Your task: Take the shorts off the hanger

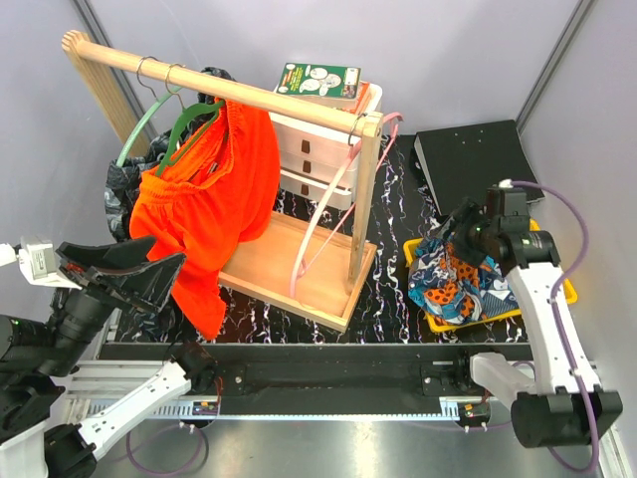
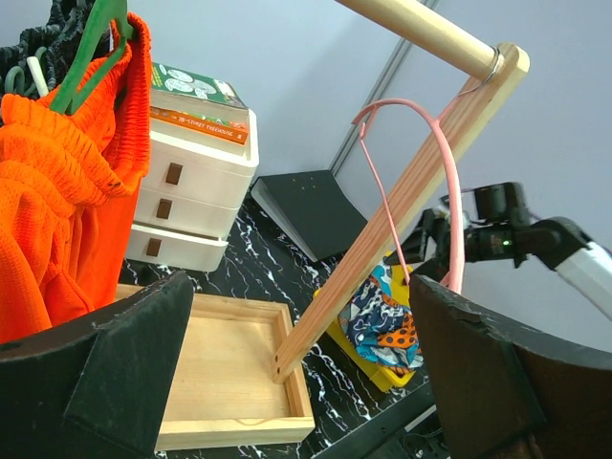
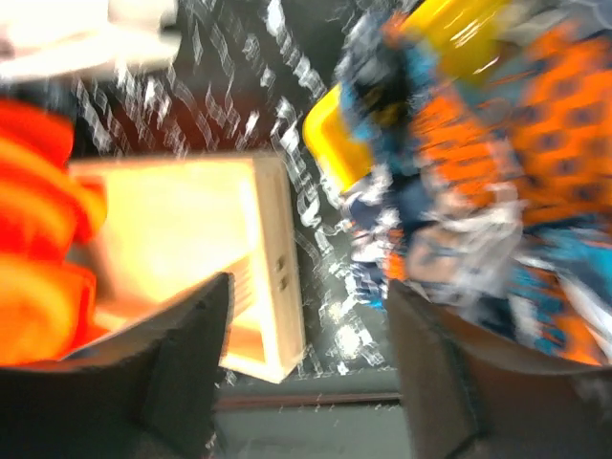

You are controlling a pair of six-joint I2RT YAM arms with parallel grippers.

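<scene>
The plain orange shorts (image 1: 209,209) (image 2: 57,220) hang from a green hanger (image 1: 184,124) on the wooden rail (image 1: 199,80). Behind them, at the rail's left end, hang the dark patterned shorts (image 1: 121,189). A pink hanger (image 1: 328,214) (image 2: 449,191) dangles bare at the right post. The blue, orange and white shorts (image 1: 453,284) (image 3: 497,172) lie bunched in a yellow tray (image 1: 569,291). My right gripper (image 1: 460,224) (image 3: 308,287) hovers open at their left edge, nothing between its fingers. My left gripper (image 1: 164,254) (image 2: 298,287) stands wide open beside the orange shorts' lower left, holding nothing.
The rack stands on a shallow wooden base (image 1: 289,264) (image 2: 229,382) with an upright post (image 1: 363,199). Behind it sits a white drawer unit (image 1: 309,149) with books (image 1: 318,80) on top. A black case (image 1: 473,159) lies at the back right.
</scene>
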